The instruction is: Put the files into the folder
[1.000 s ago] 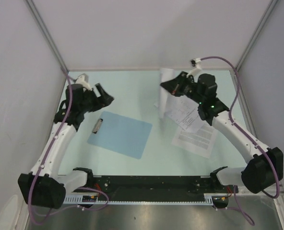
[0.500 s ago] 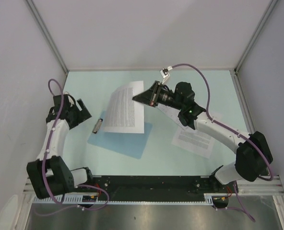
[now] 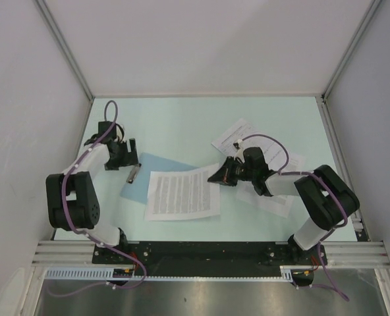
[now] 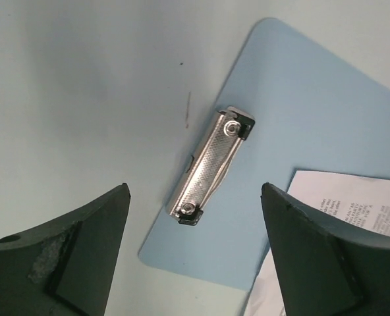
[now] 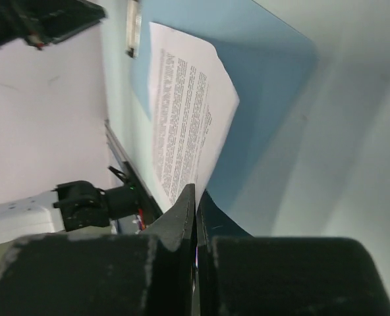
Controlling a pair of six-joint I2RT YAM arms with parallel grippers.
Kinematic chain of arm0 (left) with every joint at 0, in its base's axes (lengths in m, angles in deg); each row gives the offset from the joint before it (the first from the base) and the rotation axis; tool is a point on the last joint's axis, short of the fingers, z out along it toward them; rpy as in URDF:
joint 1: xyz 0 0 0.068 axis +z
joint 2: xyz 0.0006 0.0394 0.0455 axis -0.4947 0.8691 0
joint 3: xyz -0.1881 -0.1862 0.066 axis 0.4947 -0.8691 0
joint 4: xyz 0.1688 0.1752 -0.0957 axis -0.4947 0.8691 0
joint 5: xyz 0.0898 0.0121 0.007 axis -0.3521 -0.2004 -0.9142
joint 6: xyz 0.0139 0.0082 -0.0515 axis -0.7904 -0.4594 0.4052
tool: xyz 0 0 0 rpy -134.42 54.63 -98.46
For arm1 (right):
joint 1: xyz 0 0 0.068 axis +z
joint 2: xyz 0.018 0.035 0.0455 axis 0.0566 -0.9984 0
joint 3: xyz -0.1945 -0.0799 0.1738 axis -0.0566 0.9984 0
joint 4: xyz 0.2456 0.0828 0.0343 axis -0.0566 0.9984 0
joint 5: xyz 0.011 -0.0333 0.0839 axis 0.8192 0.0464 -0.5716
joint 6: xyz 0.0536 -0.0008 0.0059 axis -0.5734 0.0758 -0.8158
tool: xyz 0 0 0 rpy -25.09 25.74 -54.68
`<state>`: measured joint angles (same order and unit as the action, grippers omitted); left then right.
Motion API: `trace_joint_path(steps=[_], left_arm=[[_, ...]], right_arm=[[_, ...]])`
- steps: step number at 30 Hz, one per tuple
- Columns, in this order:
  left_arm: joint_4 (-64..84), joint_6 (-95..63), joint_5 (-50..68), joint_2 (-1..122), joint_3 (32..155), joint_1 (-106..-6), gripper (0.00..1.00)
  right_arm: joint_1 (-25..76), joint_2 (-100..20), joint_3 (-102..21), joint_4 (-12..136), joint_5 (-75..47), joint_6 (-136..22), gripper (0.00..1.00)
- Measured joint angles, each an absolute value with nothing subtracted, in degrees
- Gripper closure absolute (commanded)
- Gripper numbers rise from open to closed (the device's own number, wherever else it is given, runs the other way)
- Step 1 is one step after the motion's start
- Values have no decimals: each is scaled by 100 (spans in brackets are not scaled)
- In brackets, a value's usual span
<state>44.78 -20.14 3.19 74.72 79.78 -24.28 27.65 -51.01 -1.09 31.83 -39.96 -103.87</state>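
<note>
Top view: a sheet [image 3: 182,194] lies at center and hides the lower right part of the folder [image 3: 137,184]. The right gripper [image 3: 215,178] is at its right edge. The other files [image 3: 238,135], upper right, are partly hidden under the arm [image 3: 280,184].
Left wrist view: the left gripper [image 4: 195,194] is spread wide over the clip [image 4: 210,164].
Right wrist view: the jaws are pinched on the sheet's edge.

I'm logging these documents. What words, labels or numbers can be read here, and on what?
Nothing can be quoted.
Sheet lying on the blue folder: dense black print, too small to read.
Loose sheets on the table: printed text, too blurred to read.
Silver clip: no marking visible.
</note>
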Motion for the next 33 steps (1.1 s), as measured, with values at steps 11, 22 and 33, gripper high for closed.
trace_joint_path(steps=[11,22,33], left_arm=[[4358,-2466,-137,8060,7970,-2702,22],[4347,-2674,-426,8455,8182,-3154,56],[4727,-1867,-481,8678,8450,-3147,68]], right_arm=[[2621,-5189,201,3246,-3384,-9998,100],[2426,-5473,201,2807,-3417,-9963,100],[2536,-6262,33,2162,-3448,-10295,100]])
